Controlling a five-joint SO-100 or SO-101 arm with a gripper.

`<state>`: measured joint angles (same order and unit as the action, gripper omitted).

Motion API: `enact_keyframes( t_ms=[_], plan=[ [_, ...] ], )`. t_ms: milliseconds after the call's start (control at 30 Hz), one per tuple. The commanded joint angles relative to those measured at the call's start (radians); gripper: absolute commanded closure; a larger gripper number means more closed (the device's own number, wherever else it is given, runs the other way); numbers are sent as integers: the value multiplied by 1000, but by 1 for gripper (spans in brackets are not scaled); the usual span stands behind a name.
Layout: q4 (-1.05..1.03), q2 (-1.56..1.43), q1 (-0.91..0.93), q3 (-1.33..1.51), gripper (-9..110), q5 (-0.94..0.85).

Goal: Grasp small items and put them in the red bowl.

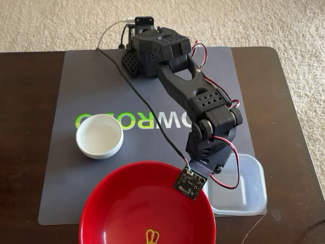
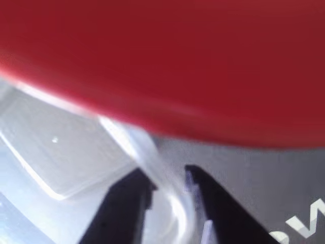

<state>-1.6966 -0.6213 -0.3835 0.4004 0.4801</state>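
One arm is reaching down right of the red bowl (image 1: 147, 203) | gripper (image 2: 170, 190) is straddling the clear container's (image 1: 249, 188) rim, one finger (image 2: 124, 203) each side, gripping it | container is sitting on the mat (image 1: 66, 168), touching the bowl | clothespin (image 1: 151, 237) is lying in the bowl | white bowl (image 1: 99, 136) is sitting apart, upper left.

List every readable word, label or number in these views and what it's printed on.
"OWRO", upside down, white and green letters on the grey mat in the fixed view; the rest is partly hidden by the arm and the white bowl.
"W", partial white letter on the mat's corner in the wrist view.
Small circuit board: markings too small to read.
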Motion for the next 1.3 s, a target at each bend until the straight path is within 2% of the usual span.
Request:
enact_keyframes(
  t_ms=[0, 300, 400, 533, 633, 733, 967, 1033, 1133, 1267],
  plan=[
    [-6, -152, -29, -46, 101, -26],
    [-9, -486, -170, -32, 101, -37],
    [-6, -546, -98, -43, 101, -72],
    [-6, -580, 143, -43, 101, -110],
    [0, -529, 314, -43, 101, -95],
    [2, -410, 399, -78, 101, -72],
    [-8, -41, 425, -337, 101, -29],
    [-12, -5, 414, -330, 86, 9],
    [-14, -14, 428, -328, 71, 5],
    [-15, -158, 445, -267, 65, -29]
  ],
)
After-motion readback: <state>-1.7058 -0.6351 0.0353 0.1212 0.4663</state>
